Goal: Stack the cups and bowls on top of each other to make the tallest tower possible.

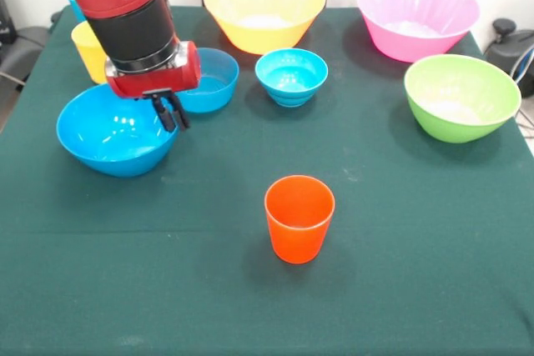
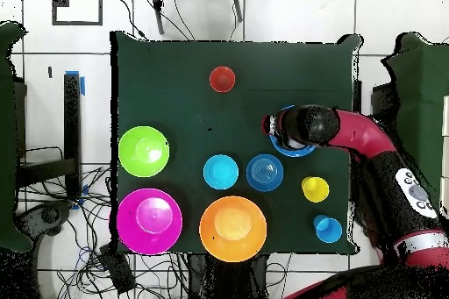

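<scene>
Jaws (image 1: pixel 171 112) nearly together, gripping the rim of the big blue bowl (image 1: pixel 113 135) at the bench's (image 1: pixel 400 248) edge. No tower here: every piece sits alone. Yellow-orange bowl (image 1: pixel 264 7) and pink bowl (image 1: pixel 417 17) along the back, green bowl (image 1: pixel 460 96) just before the pink. Two smaller blue bowls (image 1: pixel 213 79) mid-bench, the ridged one (image 1: pixel 291 75) beside it. Orange cup (image 1: pixel 299 218) alone up front, yellow cup (image 1: pixel 88 50) behind the arm, blue cup (image 2: pixel 328 228) near the corner.

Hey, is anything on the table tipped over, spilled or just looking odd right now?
Nothing stands out. All six bowls and three cups sit upright and separate on the green cloth; nothing is stacked yet. The gripper grips the rim of the big blue bowl.
</scene>
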Controlling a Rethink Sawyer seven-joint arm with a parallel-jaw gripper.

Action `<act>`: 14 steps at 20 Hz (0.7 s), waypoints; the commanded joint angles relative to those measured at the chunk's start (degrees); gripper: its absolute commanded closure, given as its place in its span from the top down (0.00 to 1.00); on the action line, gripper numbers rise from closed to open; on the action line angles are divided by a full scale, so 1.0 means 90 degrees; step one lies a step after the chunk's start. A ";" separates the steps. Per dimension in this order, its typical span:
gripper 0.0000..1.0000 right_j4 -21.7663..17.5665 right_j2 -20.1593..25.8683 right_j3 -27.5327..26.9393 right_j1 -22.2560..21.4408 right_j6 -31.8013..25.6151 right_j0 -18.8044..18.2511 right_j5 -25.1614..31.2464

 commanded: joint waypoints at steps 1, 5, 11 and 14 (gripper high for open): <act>0.00 -0.0472 0.0209 0.0241 -0.0295 -0.0739 0.0478 -0.0211; 0.00 -0.0553 0.0134 0.0276 -0.0430 -0.0603 0.0645 -0.0206; 0.00 -0.0454 0.0060 0.0408 -0.0925 -0.0349 0.0993 0.0102; 0.00 -0.0404 0.0030 0.0434 -0.0977 -0.0295 0.1071 0.0090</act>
